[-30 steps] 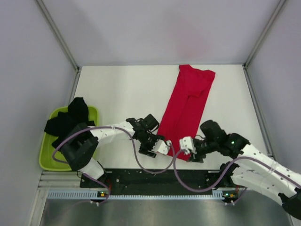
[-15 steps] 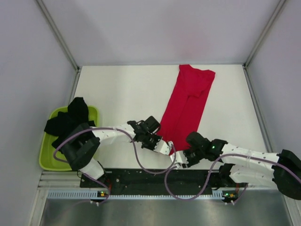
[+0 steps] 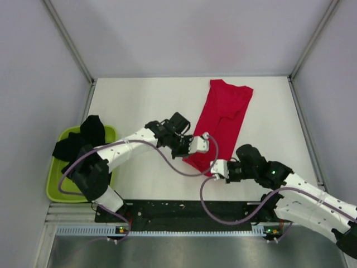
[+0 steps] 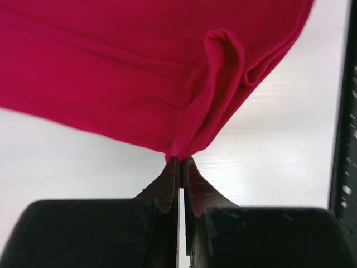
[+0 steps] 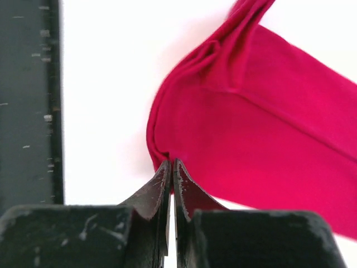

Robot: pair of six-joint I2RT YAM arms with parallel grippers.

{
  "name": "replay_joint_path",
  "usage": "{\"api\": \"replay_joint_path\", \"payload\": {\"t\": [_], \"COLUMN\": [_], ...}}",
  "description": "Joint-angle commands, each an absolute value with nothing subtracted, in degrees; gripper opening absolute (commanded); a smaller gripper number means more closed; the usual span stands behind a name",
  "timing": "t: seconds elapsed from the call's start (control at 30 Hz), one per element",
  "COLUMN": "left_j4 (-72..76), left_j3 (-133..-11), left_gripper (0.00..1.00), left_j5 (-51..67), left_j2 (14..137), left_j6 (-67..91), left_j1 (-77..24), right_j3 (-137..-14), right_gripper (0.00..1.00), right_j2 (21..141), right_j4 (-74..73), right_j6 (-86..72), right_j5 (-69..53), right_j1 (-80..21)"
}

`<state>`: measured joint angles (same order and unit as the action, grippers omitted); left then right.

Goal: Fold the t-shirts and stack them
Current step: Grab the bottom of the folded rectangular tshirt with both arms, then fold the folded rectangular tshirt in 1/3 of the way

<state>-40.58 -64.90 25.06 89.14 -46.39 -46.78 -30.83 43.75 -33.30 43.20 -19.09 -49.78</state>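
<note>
My left gripper [image 3: 202, 139] is pinched shut on the red shirt [image 3: 224, 117]. In the left wrist view, the two dark fingers [image 4: 167, 181] meet with no gap at my left gripper's [image 4: 179, 163] tip. A small point of the red shirt [image 4: 139, 72] is caught right there. Above the pinch the cloth bunches into a rounded ridge, with a second fold tucked in at 2 o'clock of it.

My right gripper [image 3: 218, 167] is closed as well. In its wrist view, the fingers [image 5: 187, 187] press together at my right gripper's [image 5: 171, 163] tip, which is on the curved near edge of the red shirt [image 5: 268, 128]. From there the cloth spreads away toward 3 o'clock and gathers into a narrow pleat toward 1 o'clock.

From above, the red shirt lies as a long, narrow strip on the white table [image 3: 139, 106]. Its far end is close to the back edge at 12 o'clock, and its near end slants down toward 7 o'clock. I hold that near end with both grippers, the left at the strip's left corner and the right just beside it at the lowest corner. The rest of the strip lies flat.

The black shirts [image 3: 83, 139] are heaped in the green tub [image 3: 54, 187] at 9 o'clock, off the table's left edge, well apart from both grippers. Some of the black cloth spills over the tub's far rim. A black rail [image 3: 184, 209] runs along the table's near edge at 6 o'clock, and it shows at the side of each wrist view.
</note>
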Motion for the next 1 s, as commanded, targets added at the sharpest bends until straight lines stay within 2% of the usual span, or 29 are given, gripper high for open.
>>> {"api": "replay_joint_path", "payload": {"t": [0.0,0.17,0.27,0.37,0.53,0.77,0.97], "left_j4": [-36.9,-37.0,-34.2,-32.4,-30.4,-30.5,-29.3], "left_j3": [-76.6,-92.1,-96.8,-102.1,-109.2,-117.2,-118.1], "left_gripper": [0.0,0.0,0.0,0.0,0.0,0.0,0.0], "left_j5": [21.1,18.9,18.0,16.1,12.8,10.3,7.0], "left_j2": [96.0,106.9,111.6,115.8,122.3,129.9,132.1], "left_j6": [-34.6,-31.2,-32.0,-31.1,-31.4,-31.6,-31.6], "left_j1": [-41.8,-37.7,-37.5,-37.5,-37.5,-37.5,-37.5], "right_j3": [-32.1,-30.4,-30.1,-32.3,-40.0,-45.1,-49.7], "right_gripper": [0.0,0.0,0.0,0.0,0.0,0.0,0.0], "right_j2": [44.8,48.3,54.0,60.7,70.7,77.8,83.8], "right_j4": [-25.4,-10.0,-0.6,3.1,1.9,0.2,-4.3], "right_j6": [39.4,36.7,37.3,41.0,45.4,48.9,51.0], "right_j5": [-20.0,-18.0,-21.2,-25.4,-26.6,-28.1,-29.0], "right_j1": [-39.9,-28.2,-19.5,-15.0,-10.4,-7.2,-5.2]}}
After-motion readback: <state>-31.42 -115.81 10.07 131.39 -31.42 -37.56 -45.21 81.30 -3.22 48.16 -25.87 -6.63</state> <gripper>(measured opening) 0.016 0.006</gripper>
